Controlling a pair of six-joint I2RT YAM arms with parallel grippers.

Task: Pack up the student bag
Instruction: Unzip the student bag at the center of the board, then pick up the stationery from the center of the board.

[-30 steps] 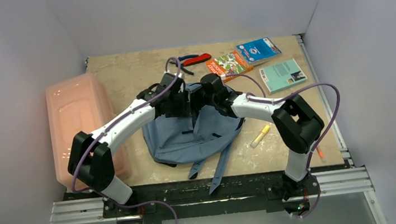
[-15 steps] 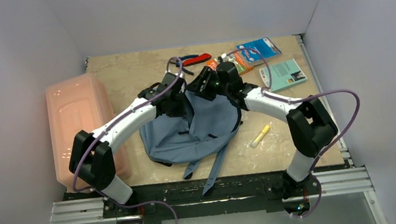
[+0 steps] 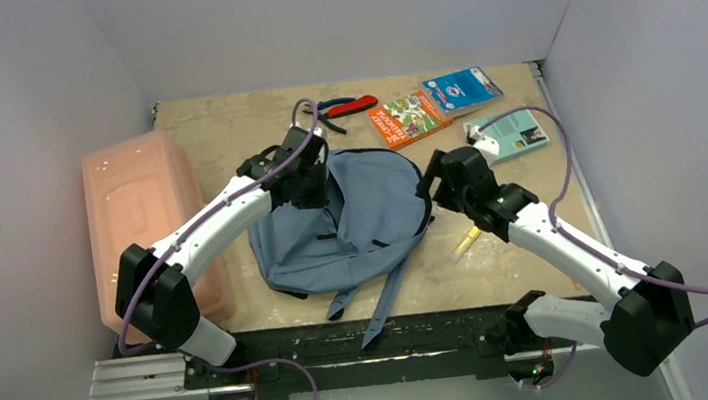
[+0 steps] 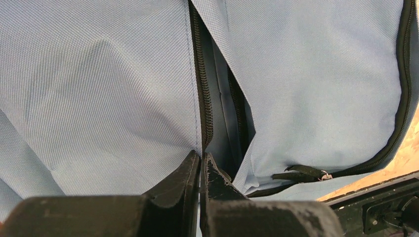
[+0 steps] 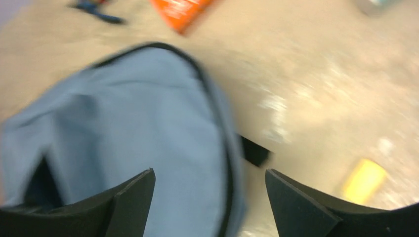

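student bag (image 3: 362, 219): soft grey-blue woven fabric, dark zip trim, lying flat mid-desk (image 3: 222, 139), straps trail twd near edge | L gripper (image 4: 201, 163): pressed tog., pinching bag fabric edge by open zip | R gripper (image 5: 208, 173): spread wide over bag's right rim | rigid translucent pink box (image 3: 135, 215) left of bag; yellow marker (image 3: 466, 241) right of bag

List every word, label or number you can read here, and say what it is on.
No text can be read.
Too small: cover print on the orange booklet.
Too small: white label on the blue packet.
Too small: dark print on the teal booklet.
No writing shows on the backpack.
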